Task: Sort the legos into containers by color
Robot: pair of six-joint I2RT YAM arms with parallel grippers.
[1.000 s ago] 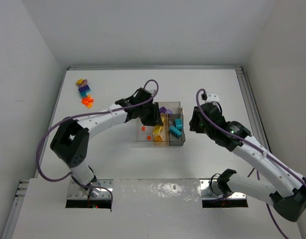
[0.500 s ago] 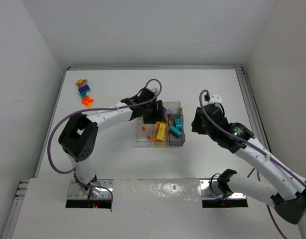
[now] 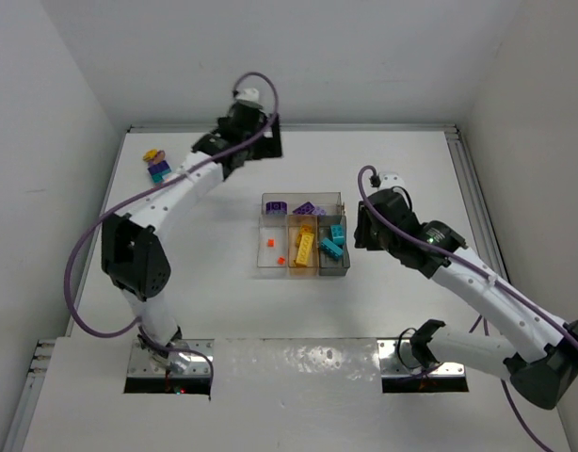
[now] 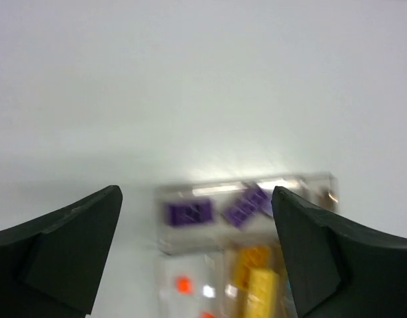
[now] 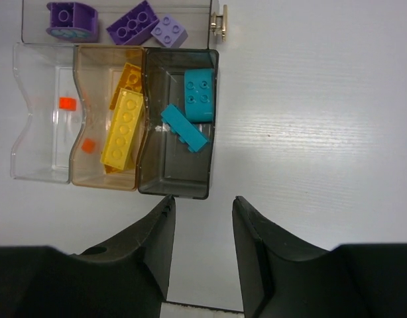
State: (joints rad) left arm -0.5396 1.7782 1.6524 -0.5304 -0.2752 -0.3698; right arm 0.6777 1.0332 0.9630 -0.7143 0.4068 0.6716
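Observation:
The clear tray (image 3: 267,261) sits mid-table, its bins holding sorted legos. In the right wrist view, purple pieces (image 5: 134,23) lie in the long bin, yellow bricks (image 5: 122,129) in the amber bin and teal bricks (image 5: 199,95) in the dark bin. Two orange bits lie in the clear bin. A small loose stack of legos (image 3: 158,167) rests at the far left. My left gripper (image 3: 265,141) (image 4: 197,193) hangs wide open and empty, high behind the tray. My right gripper (image 3: 361,229) (image 5: 203,199) hovers just off the tray's near right corner, jaws apart and empty.
White walls enclose the table on the left, back and right. A metal rail (image 3: 468,188) runs along the right edge. The left arm (image 3: 167,202) stretches diagonally over the left half, close to the loose stack.
My left gripper opened wide, rose from over the tray and swung to the back of the table. The right gripper shifted slightly and parted a little.

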